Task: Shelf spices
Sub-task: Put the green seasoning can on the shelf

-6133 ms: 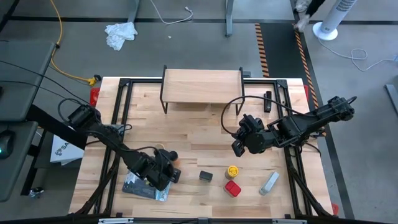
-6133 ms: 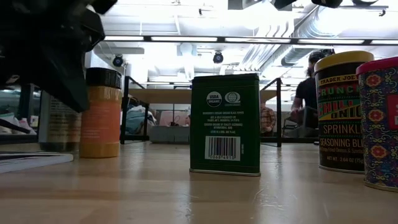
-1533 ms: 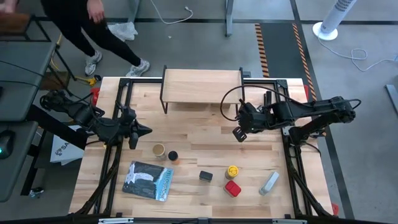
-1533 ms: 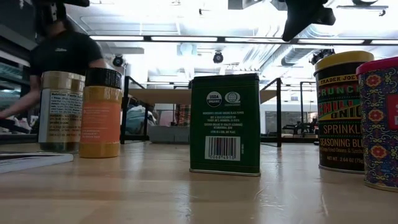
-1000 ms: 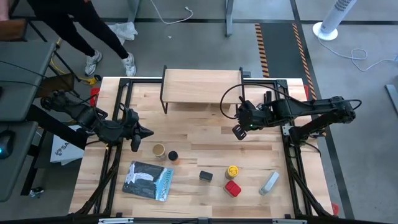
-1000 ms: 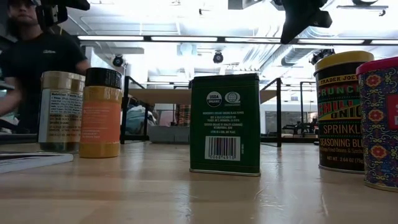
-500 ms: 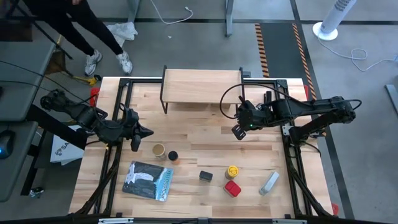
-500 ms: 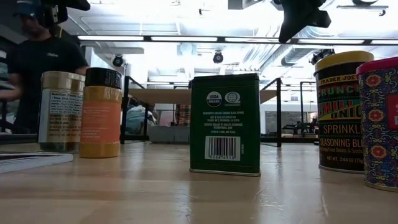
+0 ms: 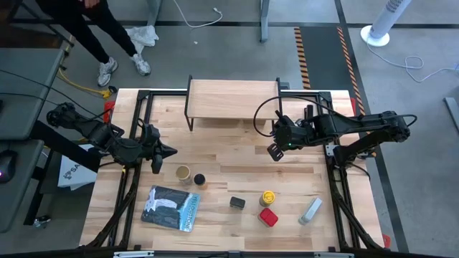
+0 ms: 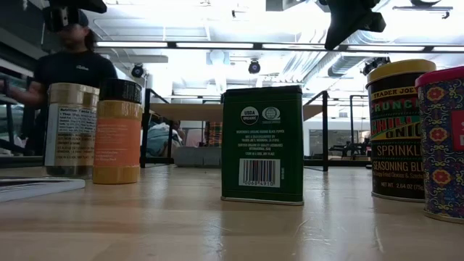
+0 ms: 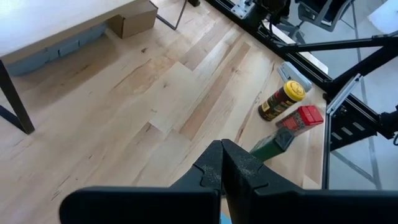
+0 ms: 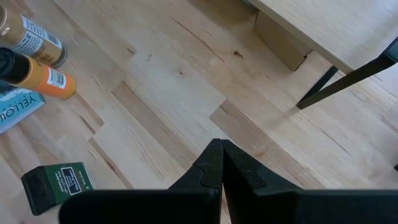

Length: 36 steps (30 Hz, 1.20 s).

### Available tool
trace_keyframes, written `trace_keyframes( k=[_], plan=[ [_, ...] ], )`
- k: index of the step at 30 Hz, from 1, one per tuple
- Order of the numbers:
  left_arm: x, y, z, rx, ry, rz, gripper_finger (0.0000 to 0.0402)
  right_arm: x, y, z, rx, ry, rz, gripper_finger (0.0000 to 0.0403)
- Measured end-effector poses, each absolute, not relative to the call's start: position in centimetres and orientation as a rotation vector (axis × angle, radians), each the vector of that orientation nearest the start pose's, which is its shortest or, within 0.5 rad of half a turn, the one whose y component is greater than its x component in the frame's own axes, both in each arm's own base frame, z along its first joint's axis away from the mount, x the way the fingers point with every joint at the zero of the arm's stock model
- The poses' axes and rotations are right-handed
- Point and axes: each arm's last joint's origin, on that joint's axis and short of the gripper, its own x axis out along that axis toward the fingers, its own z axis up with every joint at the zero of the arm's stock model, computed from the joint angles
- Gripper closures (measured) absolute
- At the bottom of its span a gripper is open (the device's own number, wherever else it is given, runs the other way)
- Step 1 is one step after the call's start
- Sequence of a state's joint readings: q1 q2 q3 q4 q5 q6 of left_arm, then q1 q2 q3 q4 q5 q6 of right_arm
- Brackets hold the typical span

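Low view crops the red square tin (image 10: pixel 444 141) at the edge.

Two dark jointed arms, seemingly black-cabled.

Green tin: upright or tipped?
Upright. The green tin stands on its base in the low view, label reading level, lid on top.

Left claw (image 9: pixel 166 151) and right claw (image 9: pixel 273 152) both hover above the table, fingers pressed together, holding nothing
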<state>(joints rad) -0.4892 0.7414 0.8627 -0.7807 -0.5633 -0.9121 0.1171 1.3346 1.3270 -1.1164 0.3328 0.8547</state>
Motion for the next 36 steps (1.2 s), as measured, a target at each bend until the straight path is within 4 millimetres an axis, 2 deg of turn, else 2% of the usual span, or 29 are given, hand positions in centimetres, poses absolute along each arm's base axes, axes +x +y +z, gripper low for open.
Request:
trace_keyframes(
  k=[36],
  plan=[
    [12.88, -5.2, 31.94, -0.605, 0.451, 0.268, 0.0401, 24.65, 1.91, 33.39, 0.44, 0.913, -0.605, 0.0403]
  ],
)
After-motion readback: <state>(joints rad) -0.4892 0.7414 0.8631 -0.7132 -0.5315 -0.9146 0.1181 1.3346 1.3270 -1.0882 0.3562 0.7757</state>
